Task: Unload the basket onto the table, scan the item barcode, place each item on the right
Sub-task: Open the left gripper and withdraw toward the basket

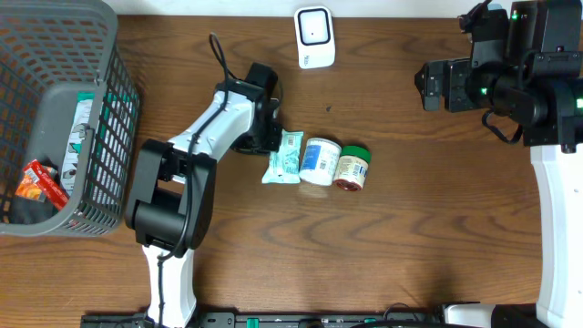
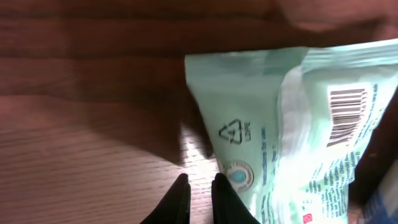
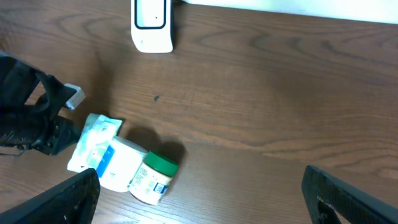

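the left gripper is low over the worktop with its two fingers almost together, only a thin strip of wood showing between them and nothing held. its tip is at the near edge of the mint green packet; whether it touches the packet i cannot tell. the packet lies flat near the middle of the worktop, its barcode facing up. just beside it, in a row, lie a white jar with a blue label and a jar with a green lid. the white scanner stands at the far edge, well apart from the packet. the right gripper hangs above the right side, fingers spread wide and empty. a grey basket holding a few packets stands at the left.
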### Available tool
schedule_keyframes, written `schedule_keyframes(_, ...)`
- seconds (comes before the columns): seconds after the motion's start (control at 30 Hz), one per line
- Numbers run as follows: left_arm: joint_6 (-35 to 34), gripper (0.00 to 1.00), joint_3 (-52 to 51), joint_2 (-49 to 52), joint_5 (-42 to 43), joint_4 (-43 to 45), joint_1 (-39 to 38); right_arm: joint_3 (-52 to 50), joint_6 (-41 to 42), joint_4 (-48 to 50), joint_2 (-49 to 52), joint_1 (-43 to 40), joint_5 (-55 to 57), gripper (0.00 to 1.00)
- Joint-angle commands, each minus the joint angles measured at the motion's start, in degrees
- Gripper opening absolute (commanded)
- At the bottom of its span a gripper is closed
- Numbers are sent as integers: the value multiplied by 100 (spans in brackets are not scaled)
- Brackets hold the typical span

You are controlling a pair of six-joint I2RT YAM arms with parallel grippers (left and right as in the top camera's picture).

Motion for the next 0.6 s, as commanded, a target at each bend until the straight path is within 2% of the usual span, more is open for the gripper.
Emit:
schedule_keyframes(0.0,52,17,66,-175,-118,-13,79,81,-68,0,0,44,-7,99)
schedule_keyframes(0.03,48,17,101,-232,-216,-15,107,81,-68,0,0,44,-7,99)
schedule_keyframes(0.07,48,22,144,-328,-393,-13,140,81,-68,0,0,44,-4,99)
schedule_keyframes(0.23,50,25,334,-994,-1287,-17,313,81,-68,0,0,44,-7,99)
schedule_keyframes(0.43,-37,36,820,-2365,-1388,-125,667,81,-68,0,0,44,-7,99)
schedule_keyframes(0.57,-37,54,1145,-3261,-1464,31,1182,81,-68,0,0,44,-7,99)
